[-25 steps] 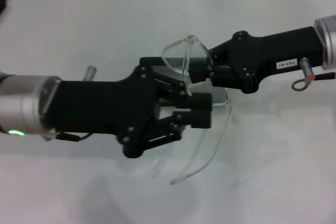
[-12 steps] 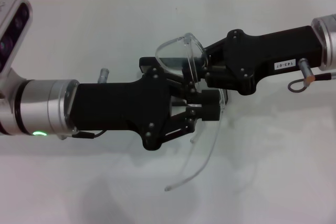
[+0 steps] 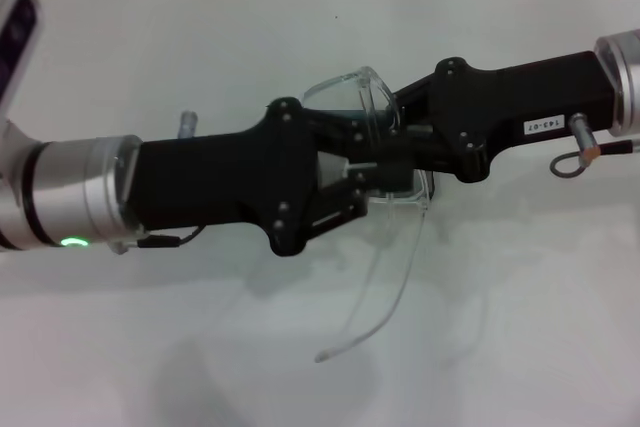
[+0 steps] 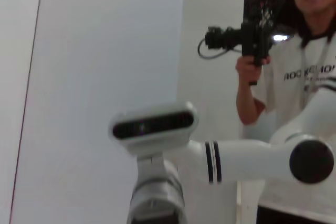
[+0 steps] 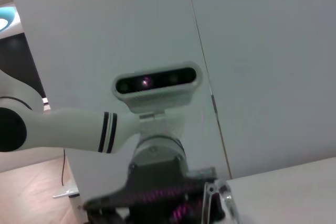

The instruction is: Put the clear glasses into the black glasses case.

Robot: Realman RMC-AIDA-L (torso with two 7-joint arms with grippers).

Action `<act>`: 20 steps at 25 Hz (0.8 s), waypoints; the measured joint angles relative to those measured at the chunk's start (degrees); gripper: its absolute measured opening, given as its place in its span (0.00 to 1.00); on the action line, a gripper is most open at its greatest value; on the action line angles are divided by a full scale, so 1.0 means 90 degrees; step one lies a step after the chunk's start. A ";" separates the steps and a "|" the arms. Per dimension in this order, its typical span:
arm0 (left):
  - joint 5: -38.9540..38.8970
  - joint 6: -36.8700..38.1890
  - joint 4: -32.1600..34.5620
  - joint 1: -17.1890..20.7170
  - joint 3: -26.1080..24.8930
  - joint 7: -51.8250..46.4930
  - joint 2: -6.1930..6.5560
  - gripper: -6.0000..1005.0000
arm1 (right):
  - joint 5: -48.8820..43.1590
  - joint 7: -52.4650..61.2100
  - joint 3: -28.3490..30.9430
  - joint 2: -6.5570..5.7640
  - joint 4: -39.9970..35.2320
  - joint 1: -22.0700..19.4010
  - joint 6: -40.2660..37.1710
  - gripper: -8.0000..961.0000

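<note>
Both grippers' fingers (image 3: pixel 385 172) meet at clear glasses (image 3: pixel 375 97)

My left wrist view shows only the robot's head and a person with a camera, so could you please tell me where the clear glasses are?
Observer: In the head view, the clear glasses are up off the white table, gripped at one lens by the right gripper.
Operator: Thank you. And where is my left gripper?
Observer: The left gripper is at the glasses too, facing the right gripper.
Operator: Are the temple arms folded?
Observer: No, one long arm hangs open, down toward the table.
</note>
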 joint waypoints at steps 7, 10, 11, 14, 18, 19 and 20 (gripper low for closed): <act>-0.0241 -0.0007 -0.0028 0.0076 -0.0024 0.0125 0.0004 0.16 | 0.0038 -0.0146 0.0023 -0.0003 0.0071 -0.0015 0.0009 0.12; -0.0242 -0.0116 -0.0064 0.0076 -0.0024 0.0199 0.0005 0.16 | 0.0039 -0.0158 0.0017 0.0002 0.0078 0.0004 0.0009 0.12; -0.0242 -0.0160 -0.0068 0.0076 -0.0024 0.0221 0.0003 0.16 | 0.0044 -0.0196 0.0010 0.0008 0.0078 0.0017 0.0010 0.12; -0.0246 -0.0279 -0.0098 0.0075 -0.0022 0.0283 -0.0010 0.16 | 0.0050 -0.0234 0.0020 0.0018 0.0078 0.0020 0.0013 0.12; -0.0334 -0.0350 -0.0208 0.0073 -0.0018 0.0433 -0.0019 0.16 | 0.0072 -0.0245 0.0037 0.0018 0.0080 0.0023 0.0017 0.12; -0.0371 -0.0353 -0.0247 0.0073 -0.0018 0.0477 -0.0019 0.16 | 0.0093 -0.0246 0.0040 0.0014 0.0083 0.0023 0.0020 0.12; -0.0391 -0.0354 -0.0274 0.0073 -0.0018 0.0503 -0.0020 0.16 | 0.0111 -0.0248 0.0042 0.0009 0.0086 0.0023 0.0025 0.12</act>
